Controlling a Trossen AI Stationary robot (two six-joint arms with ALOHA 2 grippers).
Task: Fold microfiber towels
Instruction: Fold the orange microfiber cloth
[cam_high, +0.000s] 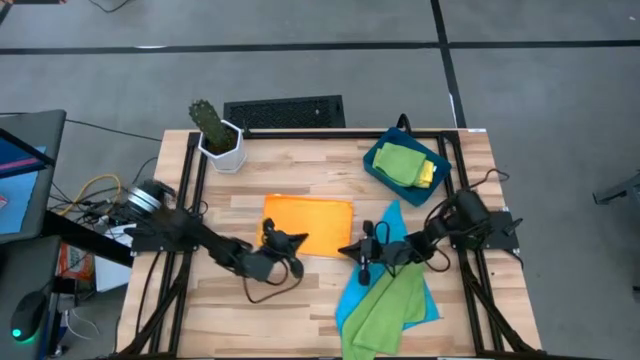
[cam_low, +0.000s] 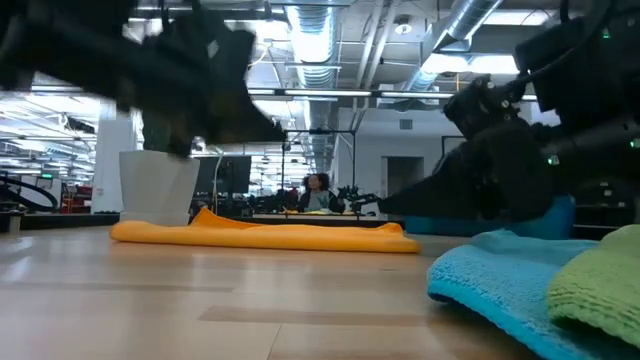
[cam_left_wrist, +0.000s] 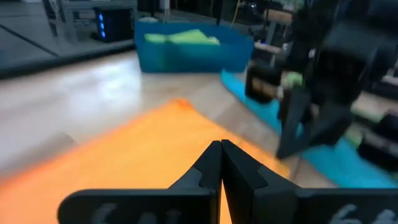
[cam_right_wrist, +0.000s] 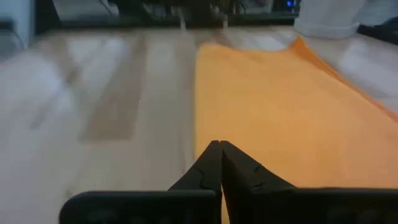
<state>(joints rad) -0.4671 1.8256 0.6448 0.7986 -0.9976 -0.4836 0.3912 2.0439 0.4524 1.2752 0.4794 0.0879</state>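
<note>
Grippers sit at either near corner of the orange towel (cam_high: 308, 222), which lies flat at the middle of the wooden counter (cam_high: 240, 190).

Left gripper (cam_high: 284, 240): positioned over the towel's near left corner. In its wrist view the fingers (cam_left_wrist: 221, 163) are pressed together with orange cloth directly beneath and ahead of the tips. No cloth is pinched between them.

Right gripper (cam_high: 352, 247): positioned just off the towel's near right corner, facing the left gripper across that edge. In its wrist view the fingers (cam_right_wrist: 220, 163) meet at the tips, with the orange towel spreading ahead of them and bare counter beside it. No cloth is visibly clamped.

Blue towel (cam_high: 385, 262): lies beneath the right arm, behind and beside the right gripper, spread loosely toward the near edge of the counter.

Green towel (cam_high: 385, 305): lies on top of the blue towel, near the counter's front edge.

Blue tray (cam_high: 377, 165): stands beyond the right gripper at the far right of the counter. It holds a folded green towel (cam_high: 400, 161) with a yellow towel (cam_high: 427, 174) showing at its edge.

Potted cactus (cam_high: 215, 133): stands at the far left corner, well apart from both grippers.
</note>
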